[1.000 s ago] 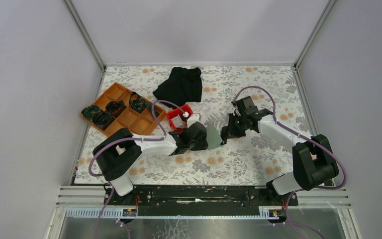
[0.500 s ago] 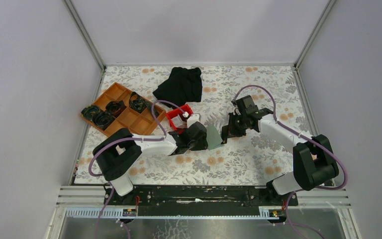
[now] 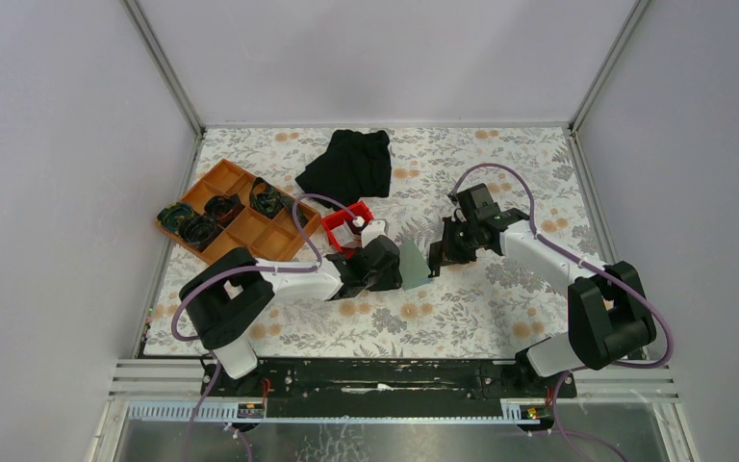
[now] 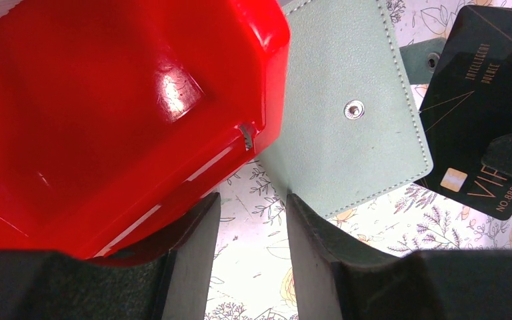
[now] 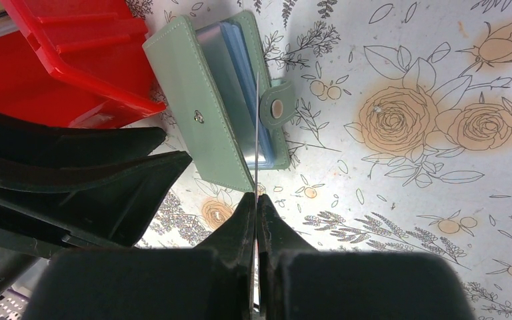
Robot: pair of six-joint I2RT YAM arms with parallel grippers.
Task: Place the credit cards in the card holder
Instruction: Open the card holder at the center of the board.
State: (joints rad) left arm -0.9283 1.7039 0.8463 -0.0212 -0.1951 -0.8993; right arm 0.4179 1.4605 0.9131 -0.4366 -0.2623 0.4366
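I'm looking down on the flower-print table (image 3: pixel 500 308) and taking the red bin (image 3: pixel 339 218) near its middle as my marker. A crumpled black cloth (image 3: pixel 348 164) lies beyond the bin toward the back wall. The orange compartment tray (image 3: pixel 250 233) sits just to the bin's left, with dark tangled things in its left-hand cells. Both arms reach in to a spot just right of the bin, on its near side. There the grey-green card holder (image 5: pixel 207 113) stands open with its snap cover tilted up, one corner right against the bin's wall. My left gripper (image 4: pixel 253 200) has its jaws apart with bare tablecloth showing between them; one fingertip is at the bin and the other presses the holder's cover. My right gripper (image 5: pixel 256 200) is clamped on a dark credit card (image 4: pixel 473 113) with gold lettering, the card's far edge at the holder's clear sleeves.
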